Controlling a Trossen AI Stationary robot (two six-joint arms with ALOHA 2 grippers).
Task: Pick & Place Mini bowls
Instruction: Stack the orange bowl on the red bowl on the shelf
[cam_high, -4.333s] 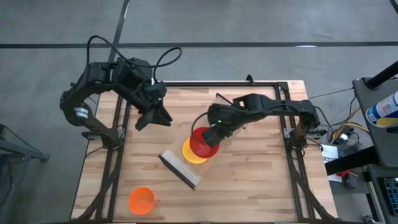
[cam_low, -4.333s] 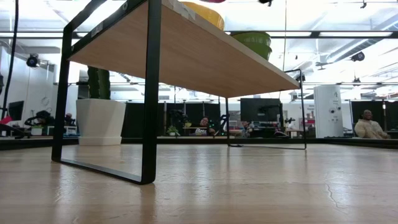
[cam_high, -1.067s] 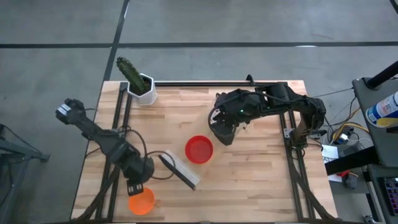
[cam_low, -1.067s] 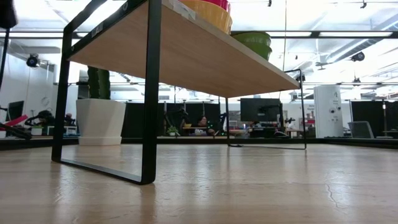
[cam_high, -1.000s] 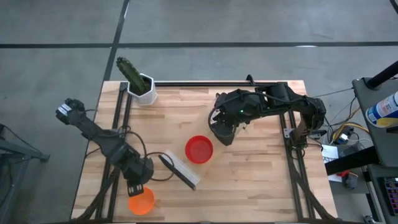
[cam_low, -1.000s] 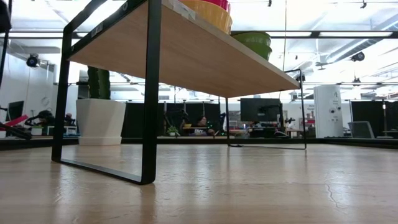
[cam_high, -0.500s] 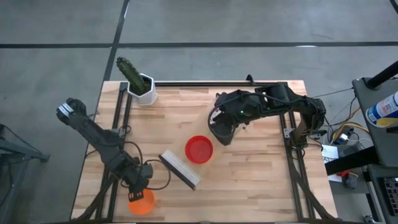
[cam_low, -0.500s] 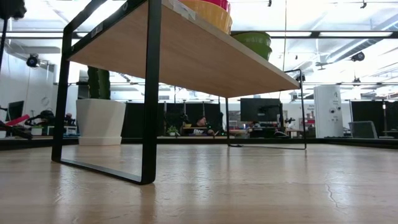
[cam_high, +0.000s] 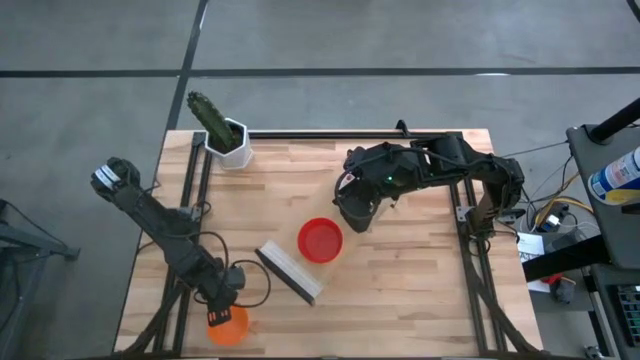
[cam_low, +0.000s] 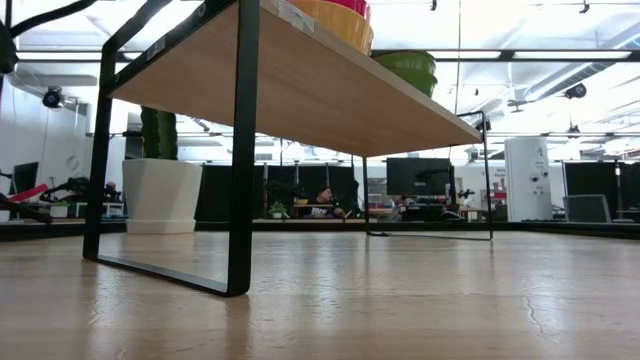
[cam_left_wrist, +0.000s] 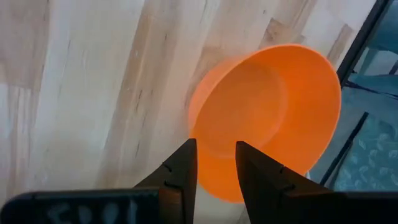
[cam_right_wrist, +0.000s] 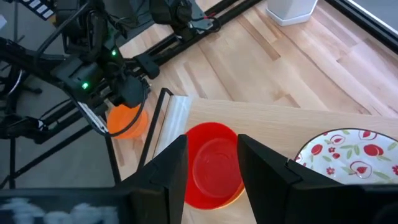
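The left gripper (cam_left_wrist: 213, 163) has been lowered onto the orange bowl (cam_left_wrist: 267, 118), its rim straddled by parted fingers, unpinched. The right gripper (cam_right_wrist: 212, 163), parted and empty, hovers above the red bowl (cam_right_wrist: 211, 163).

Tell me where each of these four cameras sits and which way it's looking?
High view: overhead, straight down on the table, both arms.
Low view: tabletop level, looking across under a small shelf; no gripper shows.
Left wrist view: above the orange bowl, left gripper open astride its rim.
Right wrist view: right gripper open above the red bowl.
Shared: the overhead and right wrist views show both bowls.
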